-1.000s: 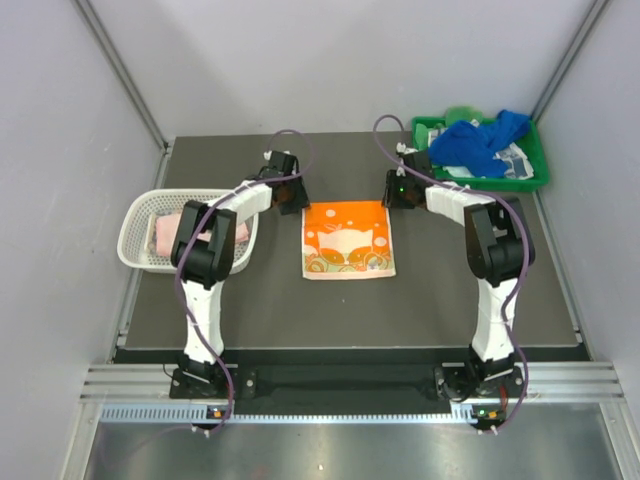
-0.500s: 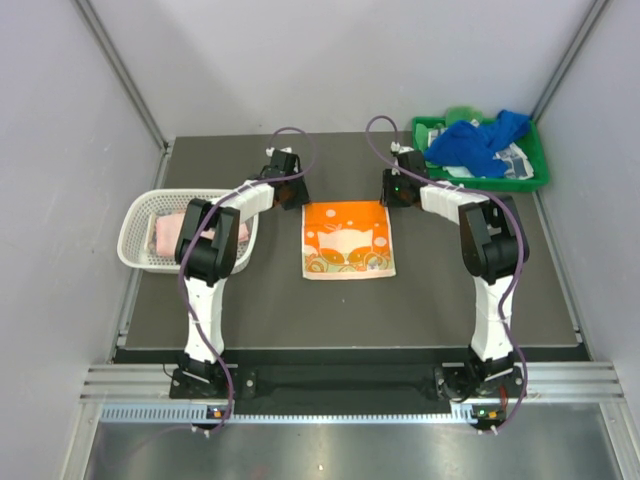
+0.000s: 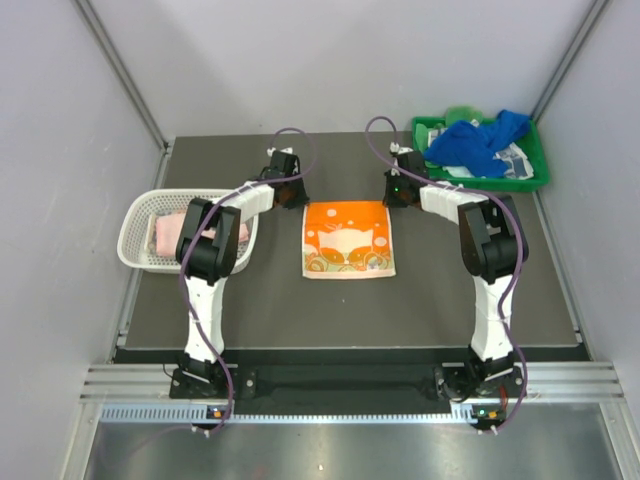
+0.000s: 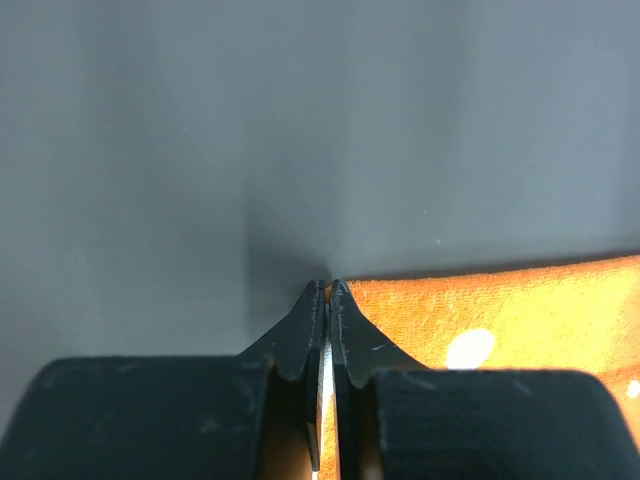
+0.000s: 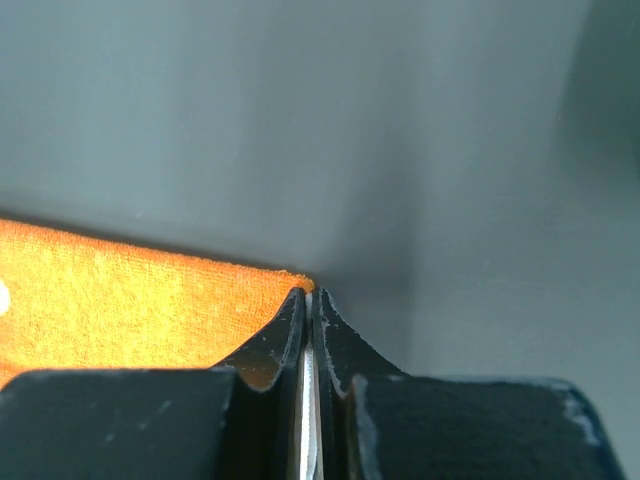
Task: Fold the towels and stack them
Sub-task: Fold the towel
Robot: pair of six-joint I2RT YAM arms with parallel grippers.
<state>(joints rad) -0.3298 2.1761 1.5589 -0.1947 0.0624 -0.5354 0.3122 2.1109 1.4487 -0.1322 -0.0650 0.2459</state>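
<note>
My left jaws and right jaws pinch the far corners of the orange towel (image 3: 348,240), which lies flat and unfolded on the table (image 3: 250,310). One pink towel (image 3: 168,235) lies in the left basket (image 3: 135,215); a blue towel (image 3: 478,141) waits in the far-right tray (image 3: 540,170).

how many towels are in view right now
3 clearly: an orange towel flat mid-table, a pink towel in the white basket, a blue towel heaped in the green tray. More may lie hidden under it.

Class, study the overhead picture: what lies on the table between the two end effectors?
The orange patterned towel has its far edge spanning that stretch; the left end effector and right end effector each pinch a far corner. The top external view shows this.
</note>
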